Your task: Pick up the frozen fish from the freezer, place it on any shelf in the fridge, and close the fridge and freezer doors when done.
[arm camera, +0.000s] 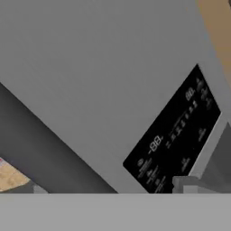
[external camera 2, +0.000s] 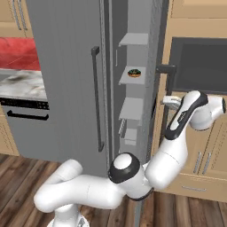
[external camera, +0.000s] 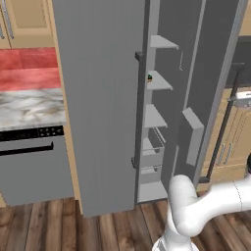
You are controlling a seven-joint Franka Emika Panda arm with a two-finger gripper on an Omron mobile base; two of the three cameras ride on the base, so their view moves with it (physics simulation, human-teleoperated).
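While the hand view faces a dark dispenser panel (arm camera: 173,142) on a grey door, the right base view shows the frozen fish (external camera 2: 134,72) on a freezer shelf (external camera 2: 131,80), left of the fingers (external camera 2: 170,101). They stand wide open, holding nothing.

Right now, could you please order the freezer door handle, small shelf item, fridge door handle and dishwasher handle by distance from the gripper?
From the gripper, in the right base view:
1. freezer door handle, right beside it.
2. small shelf item, to its left, further in.
3. fridge door handle, further left.
4. dishwasher handle, far left.
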